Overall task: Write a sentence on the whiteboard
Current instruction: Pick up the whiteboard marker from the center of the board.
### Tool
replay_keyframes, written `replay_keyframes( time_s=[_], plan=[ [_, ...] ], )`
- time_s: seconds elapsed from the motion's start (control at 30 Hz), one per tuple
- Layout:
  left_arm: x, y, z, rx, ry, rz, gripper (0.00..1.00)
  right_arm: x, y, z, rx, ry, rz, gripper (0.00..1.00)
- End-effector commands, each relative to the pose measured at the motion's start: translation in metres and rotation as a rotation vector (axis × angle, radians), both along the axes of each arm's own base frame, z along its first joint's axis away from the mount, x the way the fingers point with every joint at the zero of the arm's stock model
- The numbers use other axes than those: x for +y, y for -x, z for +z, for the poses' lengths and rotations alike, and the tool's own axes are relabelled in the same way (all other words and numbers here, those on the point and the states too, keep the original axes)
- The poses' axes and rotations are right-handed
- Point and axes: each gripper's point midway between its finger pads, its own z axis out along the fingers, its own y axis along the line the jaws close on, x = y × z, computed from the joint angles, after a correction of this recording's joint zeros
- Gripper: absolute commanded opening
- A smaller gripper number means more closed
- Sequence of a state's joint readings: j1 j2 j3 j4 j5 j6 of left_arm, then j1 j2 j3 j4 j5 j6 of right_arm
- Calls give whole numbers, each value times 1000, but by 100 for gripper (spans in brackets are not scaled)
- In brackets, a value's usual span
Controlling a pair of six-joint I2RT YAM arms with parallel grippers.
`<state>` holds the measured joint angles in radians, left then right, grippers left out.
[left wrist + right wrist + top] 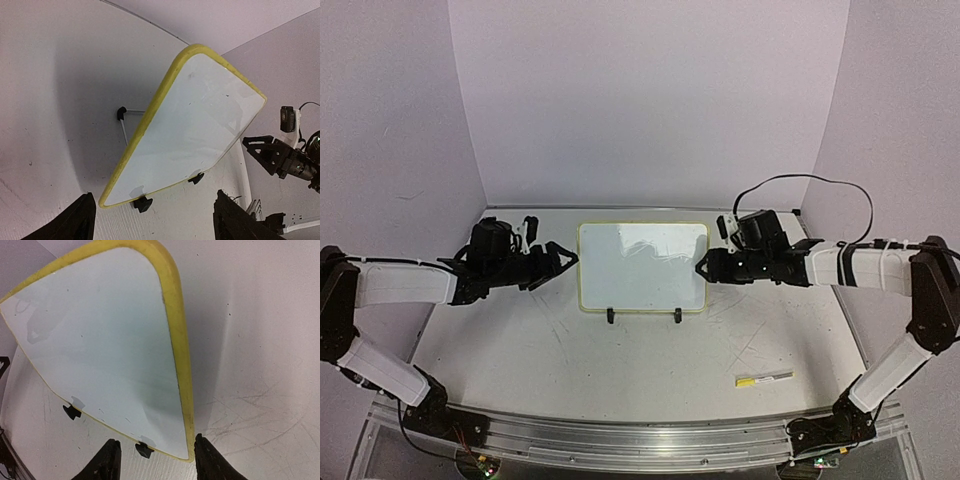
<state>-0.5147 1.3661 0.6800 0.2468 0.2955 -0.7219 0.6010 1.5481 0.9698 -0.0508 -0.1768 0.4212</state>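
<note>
The small white whiteboard with its thin yellow rim stands propped at frame centre on the grey tabletop. The left gripper hangs spread beside its left rim. The right gripper, half spread and empty, crowds the right rim, where a nudge could topple the board.

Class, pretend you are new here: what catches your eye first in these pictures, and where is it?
A blank, yellow-rimmed whiteboard stands propped in the middle of the table. The left gripper and right gripper flank its side edges. A marker lies alone, front right.
</note>
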Motion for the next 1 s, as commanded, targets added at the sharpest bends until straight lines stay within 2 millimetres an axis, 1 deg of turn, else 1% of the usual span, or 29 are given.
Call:
replay_keyframes(
  time_s=[0.0,0.17,0.4,0.5,0.6,0.8,0.97],
  plan=[
    [-11,-4,13,-48,52,-51,81,12,-26,25,-101,-42,-32,49],
    [-6,-5,1,-20,38,-19,80,7,-40,20,-117,-6,-83,49],
    [-3,0,-19,27,24,-12,78,5,-55,18,-151,45,-111,45],
    [-2,0,-20,29,21,-8,78,7,-60,16,-156,61,-113,44],
    [-3,0,-21,33,24,-10,78,4,-65,15,-172,86,-131,44],
    [-5,1,-23,41,29,-23,77,5,-70,23,-202,107,-121,44],
    [-7,3,-22,44,36,-34,77,3,-72,31,-222,140,-109,46]
  ],
)
